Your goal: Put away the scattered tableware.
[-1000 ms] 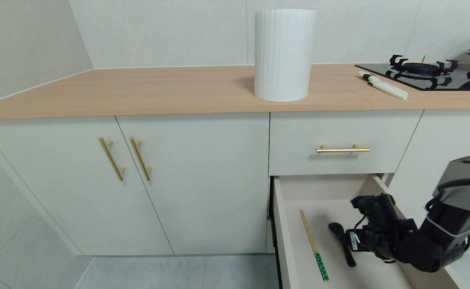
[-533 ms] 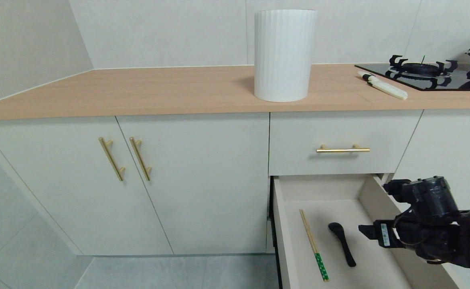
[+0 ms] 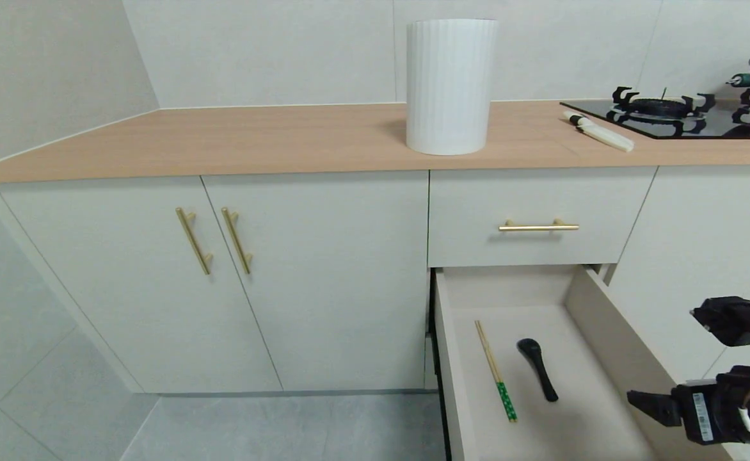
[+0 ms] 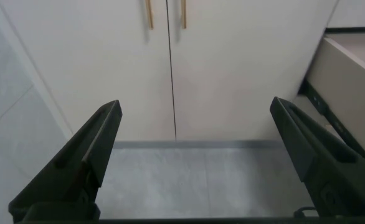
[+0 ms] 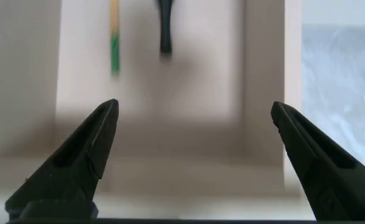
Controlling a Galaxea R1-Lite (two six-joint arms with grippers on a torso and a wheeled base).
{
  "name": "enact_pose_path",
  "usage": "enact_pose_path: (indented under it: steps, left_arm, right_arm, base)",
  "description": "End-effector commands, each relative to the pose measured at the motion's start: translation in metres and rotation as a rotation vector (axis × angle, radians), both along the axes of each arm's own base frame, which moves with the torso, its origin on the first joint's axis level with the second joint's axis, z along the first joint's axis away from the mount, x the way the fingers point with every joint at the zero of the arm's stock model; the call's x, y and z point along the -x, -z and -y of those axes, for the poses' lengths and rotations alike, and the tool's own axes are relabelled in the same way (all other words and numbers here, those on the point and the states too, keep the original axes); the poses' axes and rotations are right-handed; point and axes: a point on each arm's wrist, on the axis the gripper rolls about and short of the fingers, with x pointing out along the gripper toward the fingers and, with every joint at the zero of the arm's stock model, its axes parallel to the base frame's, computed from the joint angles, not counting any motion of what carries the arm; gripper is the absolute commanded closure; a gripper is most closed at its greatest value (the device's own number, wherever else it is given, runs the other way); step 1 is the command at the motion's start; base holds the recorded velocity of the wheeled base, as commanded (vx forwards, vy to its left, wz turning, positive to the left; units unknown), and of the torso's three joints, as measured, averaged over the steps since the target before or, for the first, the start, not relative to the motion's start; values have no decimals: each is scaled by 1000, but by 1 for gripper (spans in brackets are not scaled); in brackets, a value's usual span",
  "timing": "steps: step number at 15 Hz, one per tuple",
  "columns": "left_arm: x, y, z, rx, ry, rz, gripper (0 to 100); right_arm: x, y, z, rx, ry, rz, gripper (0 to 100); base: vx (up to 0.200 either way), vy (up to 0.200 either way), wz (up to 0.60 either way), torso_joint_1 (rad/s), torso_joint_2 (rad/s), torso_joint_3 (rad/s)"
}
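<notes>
The lower drawer [image 3: 446,358] stands pulled out. On its floor lie a pair of wooden chopsticks with green ends [image 3: 495,371] and, to their right, a black spoon [image 3: 537,369]. The right wrist view looks down on the chopsticks [image 5: 114,31] and spoon [image 5: 164,25] from above the drawer's front. My right gripper [image 5: 192,155] is open and holds nothing; it hangs beside the drawer's right wall [image 3: 653,410]. My left gripper [image 4: 195,155] is open and faces the cabinet doors [image 4: 170,62] low above the floor. A white-handled knife [image 3: 599,133] lies on the counter near the stove.
A tall white ribbed container [image 3: 450,86] stands on the wooden counter [image 3: 253,137]. A black gas stove [image 3: 676,115] is at the right. The upper drawer [image 3: 538,218] with a gold handle is closed. Two cabinet doors with gold handles [image 3: 215,240] are closed. Grey tile floor lies below.
My right gripper has pulled back out of the drawer to the right and up, leaving the spoon on the drawer floor. The head camera has shifted a little.
</notes>
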Motion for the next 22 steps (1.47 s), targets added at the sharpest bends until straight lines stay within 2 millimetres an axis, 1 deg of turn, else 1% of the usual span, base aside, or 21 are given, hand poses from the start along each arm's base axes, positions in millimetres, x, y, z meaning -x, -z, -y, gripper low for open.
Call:
enact_pose_path:
  steps: [1, 2, 5, 7, 10, 12, 14, 16, 20, 22]
  left_arm:
    - [0, 0, 0, 4, 0, -1, 0]
    - [0, 0, 0, 7, -1, -1, 0]
    - [0, 0, 0, 7, -1, 1, 0]
    - [0, 0, 0, 7, -1, -1, 0]
    - [0, 0, 0, 7, 0, 1, 0]
    - [0, 0, 0, 7, 0, 1, 0]
    - [0, 0, 0, 7, -1, 1, 0]
    - [0, 0, 0, 7, 0, 1, 0]
    - [0, 0, 0, 7, -1, 1, 0]
    - [0, 0, 0, 9, -1, 1, 0]
  right_arm:
    - [28, -15, 4, -24, -42, 57, 0]
    - [32, -13, 5, -24, -58, 37, 0]
    - [38, -5, 5, -53, -123, -77, 0]
    - [37, 1, 3, -90, -177, -167, 0]
    - [24, 20, -6, -65, -190, -302, 0]
    - [12, 35, -16, -37, -214, -375, 0]
    - [0, 48, -32, -36, -231, -385, 0]
    - [-11, 58, -44, -40, -209, -377, 0]
    - [-29, 73, -53, -9, -138, -320, 0]
    - [-36, 74, -56, -8, -128, -283, 0]
  base:
    - [-200, 0, 0, -2, 2, 2]
    - [-200, 0, 0, 2, 7, 7]
    - [0, 0, 0, 0, 0, 0]
    - [0, 0, 0, 0, 0, 0]
    - [0, 0, 0, 0, 0, 0]
    - [0, 0, 0, 0, 0, 0]
    - [0, 0, 0, 0, 0, 0]
    - [0, 0, 0, 0, 0, 0]
    - [0, 0, 0, 0, 0, 0]
    - [0, 0, 0, 0, 0, 0]
